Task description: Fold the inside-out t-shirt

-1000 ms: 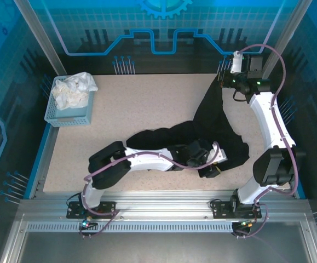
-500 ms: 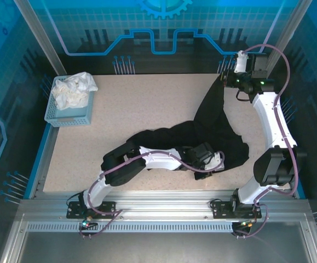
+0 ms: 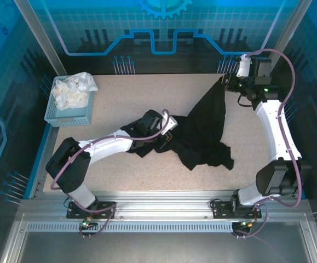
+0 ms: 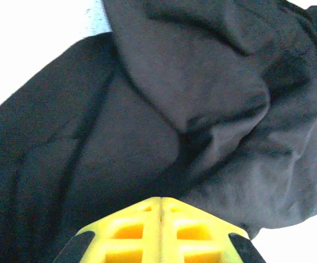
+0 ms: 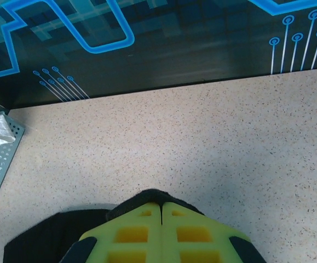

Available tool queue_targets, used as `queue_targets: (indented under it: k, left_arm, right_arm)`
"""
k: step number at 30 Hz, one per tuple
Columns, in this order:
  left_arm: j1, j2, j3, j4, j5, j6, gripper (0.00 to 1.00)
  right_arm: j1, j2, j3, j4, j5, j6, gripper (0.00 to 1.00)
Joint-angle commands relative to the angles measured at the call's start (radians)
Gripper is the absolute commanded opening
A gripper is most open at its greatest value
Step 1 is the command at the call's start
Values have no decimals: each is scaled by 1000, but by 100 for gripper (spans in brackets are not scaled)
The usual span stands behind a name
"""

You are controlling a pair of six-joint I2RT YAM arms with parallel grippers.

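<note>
I'm holding the inside-out t-shirt (image 3: 205, 129) at two spots, and it's lying right of the middle of the table (image 3: 136, 98), black side showing. Its long axis is running on a diagonal, from the far right corner down toward the centre and on to the near side. The far tip is pointing up at my right gripper (image 3: 225, 83), which is pinching it with fingers pressed flat together; in the right wrist view black cloth (image 5: 43, 241) is bunching just under the fingertips (image 5: 162, 211). My left gripper (image 3: 168, 136) is sitting over the shirt's left-middle part near the table's centre, jaws fully closed on a fold, with creased dark fabric (image 4: 174, 109) spreading beyond the yellow tips (image 4: 161, 204). A second ago that left arm was reaching far across to the near right and its jaws were only partly closed; now it's pulled back left and away from the front edge, dragging the cloth along, so the bulk has left the near right. The right gripper has drifted a touch rightward. The blue basket (image 3: 70, 118) with the white cloth (image 3: 73, 90) is sitting unchanged at the far left
</note>
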Motion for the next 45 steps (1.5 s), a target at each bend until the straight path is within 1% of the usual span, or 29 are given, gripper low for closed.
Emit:
queue_targets:
  k: [1, 2, 3, 5, 7, 9, 10, 12, 14, 16, 19, 22, 25, 27, 30, 33, 35, 37, 41, 45]
  left_arm:
    - [115, -57, -90, -22, -55, -100, 25]
    - [91, -73, -106, -3, -63, -104, 33]
    - [61, -89, -119, 14, -77, -102, 37]
    - [-32, -123, -152, 47, -121, -81, 47]
    - [-130, -131, -170, 70, -179, -52, 53]
    - [-209, -103, -155, 78, -210, -27, 55]
    - [-245, -73, -135, 80, -203, -23, 55]
    - [-303, 4, -83, 76, -194, -7, 55]
    - [-355, 93, -9, 48, -213, 25, 56]
    - [-377, 168, 46, 40, -220, 31, 56]
    - [-379, 251, 105, 32, -213, 33, 56]
    - [-379, 299, 134, 16, -217, 43, 56]
    - [-379, 329, 144, 6, -191, 34, 56]
    - [-379, 345, 148, 4, -170, 22, 54]
    - [-379, 371, 151, -3, -161, 14, 44]
    - [-376, 381, 148, -9, -176, 15, 30]
    - [-369, 373, 142, -9, -169, 10, 17]
    - [-363, 353, 130, -7, -160, 6, 7]
    - [-342, 245, 61, 27, -155, -6, 1]
    - [-310, 89, -5, 40, -141, -23, 0]
  right_arm:
    - [89, -5, -133, 65, 4, 49, 0]
    - [91, 7, -134, 66, 5, 48, 0]
    - [90, 15, -137, 67, 7, 46, 0]
    - [90, 33, -134, 63, 20, 34, 0]
    - [89, 43, -133, 58, 31, 23, 0]
    - [86, 49, -133, 56, 30, 19, 0]
    - [84, 49, -137, 58, 30, 18, 0]
    - [81, 49, -139, 59, 30, 19, 0]
    - [74, 48, -141, 59, 24, 18, 0]
    - [68, 45, -140, 58, 21, 17, 0]
    - [62, 43, -141, 56, 16, 14, 0]
    - [58, 39, -142, 55, 7, 11, 0]
    - [51, 33, -148, 56, 4, 10, 0]
    - [47, 29, -150, 58, 1, 11, 0]
    - [45, 26, -151, 59, -4, 13, 0]
    - [44, 25, -151, 58, -5, 11, 0]
    - [43, 22, -150, 58, -7, 11, 0]
    - [41, 19, -148, 57, -7, 12, 0]
    - [36, 4, -146, 50, -1, 8, 0]
    - [31, -11, -147, 52, -2, 10, 0]
